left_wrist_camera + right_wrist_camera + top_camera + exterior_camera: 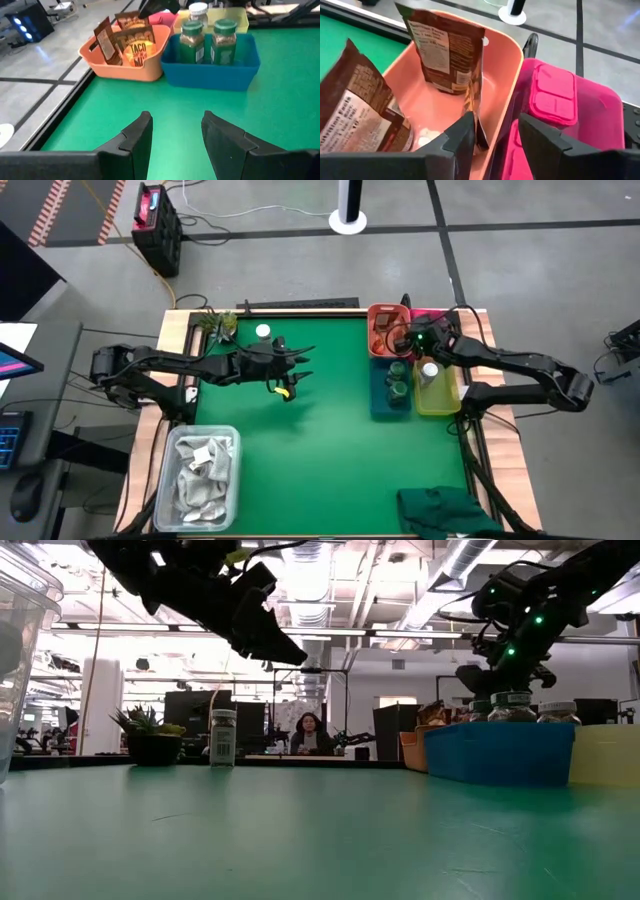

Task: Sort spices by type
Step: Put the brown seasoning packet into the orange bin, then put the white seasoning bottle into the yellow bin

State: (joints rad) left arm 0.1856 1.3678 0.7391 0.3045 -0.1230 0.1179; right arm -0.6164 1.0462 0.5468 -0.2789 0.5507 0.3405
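Observation:
My right gripper [496, 120] stands open above the orange bin [383, 330], over its rim next to the pink box [555, 100]. Brown spice packets [447, 50] stand in that bin, one edge close beside a finger. The blue bin [215, 65] holds two green-capped jars [192, 40]. The yellow bin [437, 385] holds a white-capped jar [198, 10]. Another white-capped jar [223, 737] stands on its base on the green mat at the far left. My left gripper [175, 117] hangs open above the mat's middle, pointing toward the bins, nothing between its fingers.
A small spiky plant [218, 323] stands at the far left corner beside the lone jar. A clear tub of white rags [200, 475] sits at the near left, a dark green cloth [445, 510] at the near right. A person [310, 732] sits in the room beyond.

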